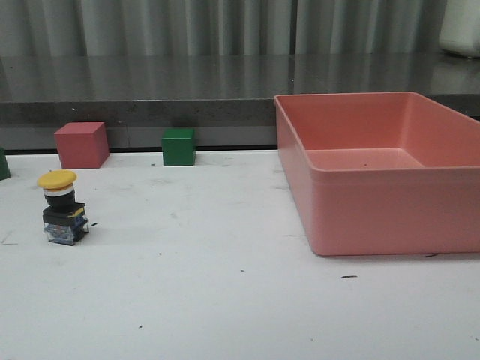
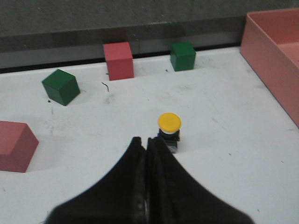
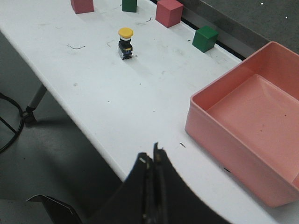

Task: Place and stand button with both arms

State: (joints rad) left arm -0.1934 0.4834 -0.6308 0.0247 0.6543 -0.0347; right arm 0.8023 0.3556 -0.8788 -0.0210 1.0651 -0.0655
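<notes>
Button [image 1: 63, 208]: stood upright on its blocky base at the left of the white table [image 1: 225, 300], yellow cap on top; touched by nothing, well apart from the pink bin [image 1: 375, 180] at the right.
Left gripper [image 2: 146, 142]: fingers pressed together with nothing between them; seen just near of the button in the left wrist view, not touching it.
Right gripper [image 3: 153, 158]: fingers pressed together, nothing held; kept well away from the button, near the table's near edge.
Task state: judged all but complete, since the button is already placed and standing.
Risk, toppling: the button is tall on a small base, so it could be tipped by a brush from the closed left fingers if they are moved forward or swung sideways.
Risk, sliding: the button could be pushed along the table without falling if it is nudged low on the base.
Bystanders: a pink cube [image 1: 81, 145] and a green cube [image 1: 178, 146] sit at the far edge; they are not judged to be in the way.
Writing and brands: none can be read; if any label is on the button's base, it is too small to be made out.
</notes>
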